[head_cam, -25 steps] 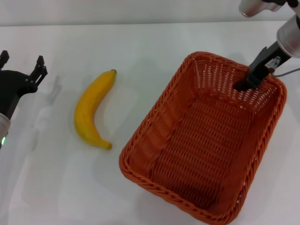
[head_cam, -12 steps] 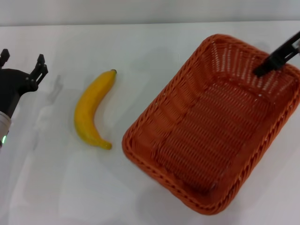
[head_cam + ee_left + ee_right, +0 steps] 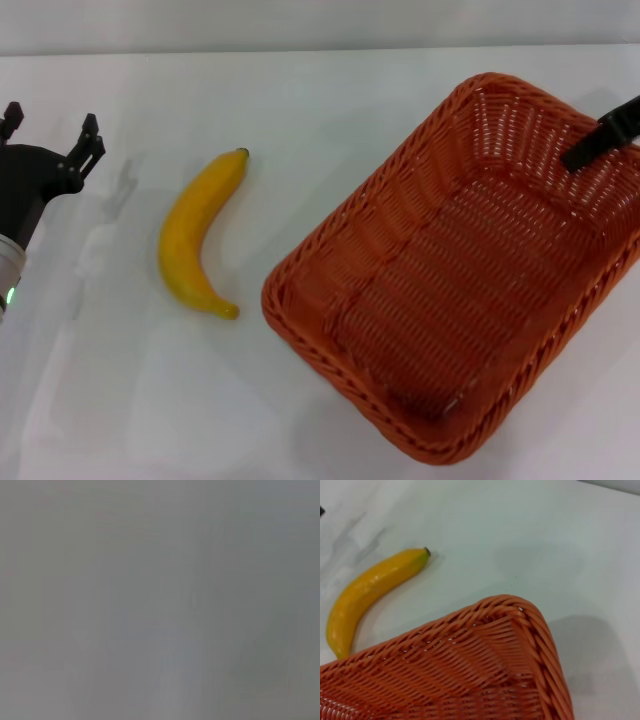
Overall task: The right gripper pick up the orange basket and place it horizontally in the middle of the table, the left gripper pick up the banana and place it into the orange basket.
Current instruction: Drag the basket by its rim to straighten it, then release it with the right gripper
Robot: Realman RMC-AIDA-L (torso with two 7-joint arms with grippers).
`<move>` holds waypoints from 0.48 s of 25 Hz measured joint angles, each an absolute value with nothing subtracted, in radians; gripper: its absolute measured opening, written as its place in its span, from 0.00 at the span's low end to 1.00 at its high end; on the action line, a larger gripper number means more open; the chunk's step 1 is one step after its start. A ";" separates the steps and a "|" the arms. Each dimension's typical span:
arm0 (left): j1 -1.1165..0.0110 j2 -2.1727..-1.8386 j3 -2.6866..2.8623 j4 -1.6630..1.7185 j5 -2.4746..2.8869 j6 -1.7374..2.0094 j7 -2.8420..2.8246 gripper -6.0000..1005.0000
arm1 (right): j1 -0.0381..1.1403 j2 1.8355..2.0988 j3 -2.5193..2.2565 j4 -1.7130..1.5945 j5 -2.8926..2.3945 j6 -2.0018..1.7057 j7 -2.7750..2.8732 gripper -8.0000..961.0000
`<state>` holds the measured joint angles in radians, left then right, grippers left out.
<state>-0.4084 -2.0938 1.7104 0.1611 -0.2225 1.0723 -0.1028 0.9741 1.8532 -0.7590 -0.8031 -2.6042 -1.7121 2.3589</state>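
The right gripper (image 3: 603, 133) has its jaws pinched on the far wall of the orange basket (image 3: 450, 290), which is skewed, its far end off the desk (image 3: 300, 100) — a slip could tip it toward the nearby banana (image 3: 195, 235). The left gripper (image 3: 50, 150) waits apart, jaws wide.

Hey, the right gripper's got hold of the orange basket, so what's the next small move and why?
Probably turn the orange basket level and carry it toward the middle of the table. The right gripper reaches over its far wall, and the basket is held diagonal at the right side. The banana lies untouched, with the left gripper waiting at the left edge.
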 joint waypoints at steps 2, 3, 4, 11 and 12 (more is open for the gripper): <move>-0.411 -2.093 1.710 0.161 -0.223 1.072 -0.103 0.86 | 0.970 1.838 -0.724 -0.768 -2.598 -1.716 2.359 0.13; -0.412 -2.093 1.710 0.161 -0.224 1.072 -0.103 0.86 | 0.968 1.830 -0.702 -0.747 -2.591 -1.717 2.359 0.13; -0.413 -2.093 1.710 0.161 -0.226 1.072 -0.103 0.86 | 0.966 1.820 -0.685 -0.727 -2.581 -1.717 2.358 0.13; -0.417 -2.092 1.710 0.161 -0.226 1.071 -0.103 0.86 | 0.917 1.792 -0.651 -0.663 -2.475 -1.699 2.357 0.13; -0.417 -2.092 1.710 0.161 -0.226 1.071 -0.103 0.86 | 0.908 1.794 -0.650 -0.663 -2.462 -1.696 2.358 0.13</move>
<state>-0.4172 -2.0923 1.7104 0.1609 -0.2258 1.0708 -0.1028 0.9082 1.7940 -0.6502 -0.6630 -2.4617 -1.6962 2.3581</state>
